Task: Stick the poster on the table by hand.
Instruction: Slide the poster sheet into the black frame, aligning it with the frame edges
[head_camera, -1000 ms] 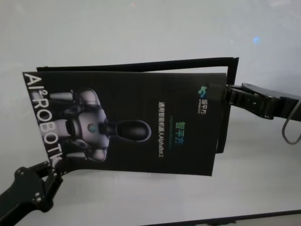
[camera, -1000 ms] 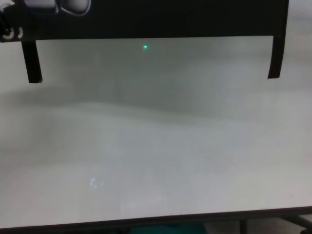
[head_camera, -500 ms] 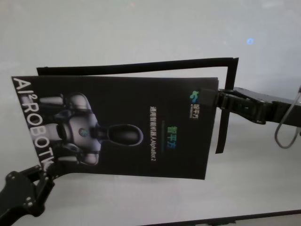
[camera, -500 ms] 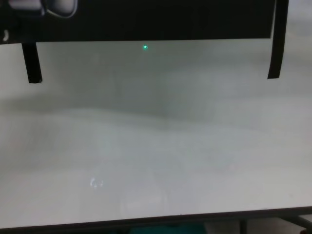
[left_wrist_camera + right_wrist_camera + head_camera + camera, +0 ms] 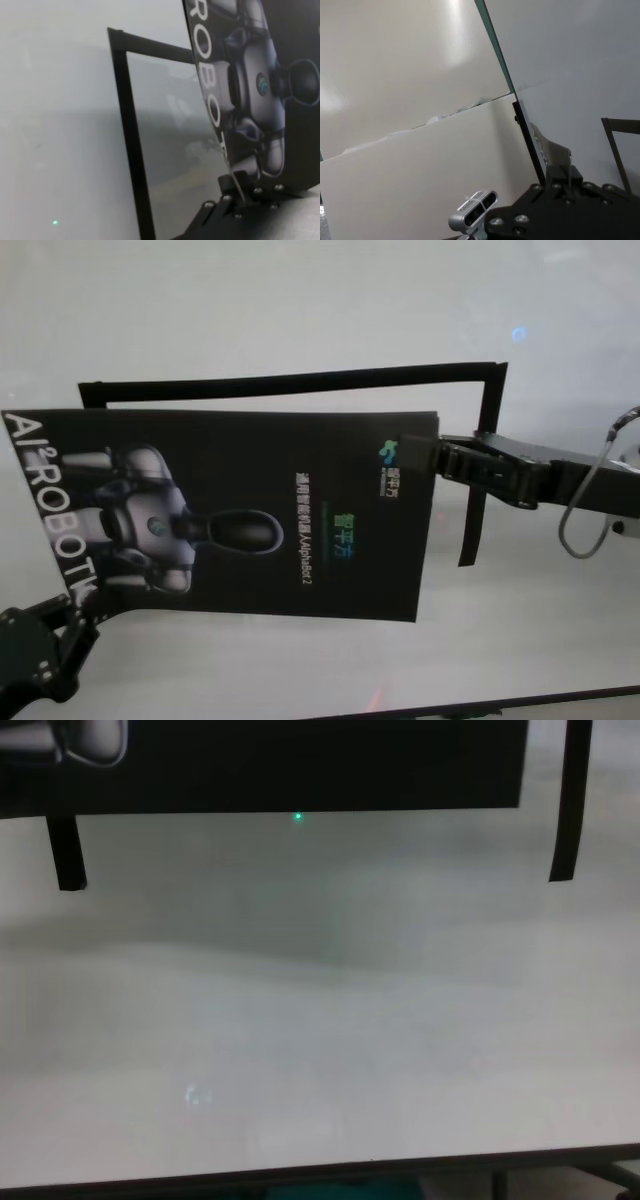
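My right gripper is clenched on the right edge of the poster, its jaws nearly closed with only the thin sheet between them, just beside the small logo. My left gripper pinches the poster's near left corner, below the white lettering; in the left wrist view the sheet's edge sits tight between my fingers. The poster hangs between both grippers above the table, with the robot picture facing up.

Compared with a second ago, the poster is farther left and lies squarer; its left edge now reaches the left border of the head view, and my right gripper has followed it leftward.

A frame of black tape strips lies on the table under the poster, its far strip and right strip uncovered. Bare table stretches far beyond the frame, and a wide bare band lies between the poster and the table's dark near edge.
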